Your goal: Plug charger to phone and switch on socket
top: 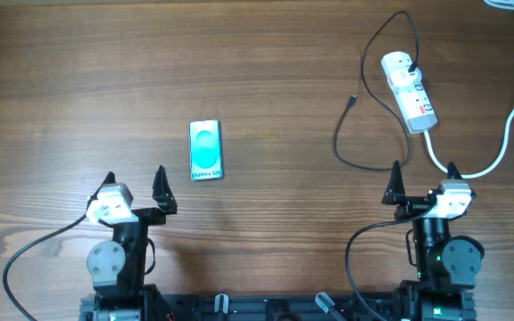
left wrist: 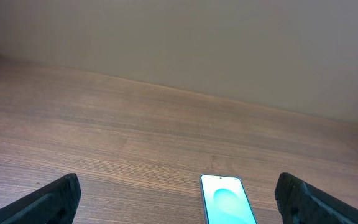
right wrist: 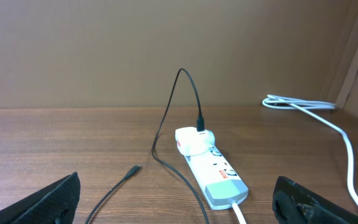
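The phone [top: 205,150] lies flat on the table with a cyan-green screen, just ahead and right of my left gripper [top: 135,183], which is open and empty. It also shows in the left wrist view [left wrist: 227,200]. The socket [top: 410,92] is a white power strip at the far right with a white adapter [top: 396,64] on it. The charger cable [top: 368,98] loops from the adapter, and its plug tip [top: 352,101] lies loose on the table. My right gripper [top: 421,181] is open and empty, in front of the strip [right wrist: 215,177]. The tip [right wrist: 132,170] lies left of the strip.
The thick white cord [top: 503,134] runs from the strip's near end, curving right and off the far right corner. It also shows in the right wrist view [right wrist: 337,127]. A wall stands behind the table.
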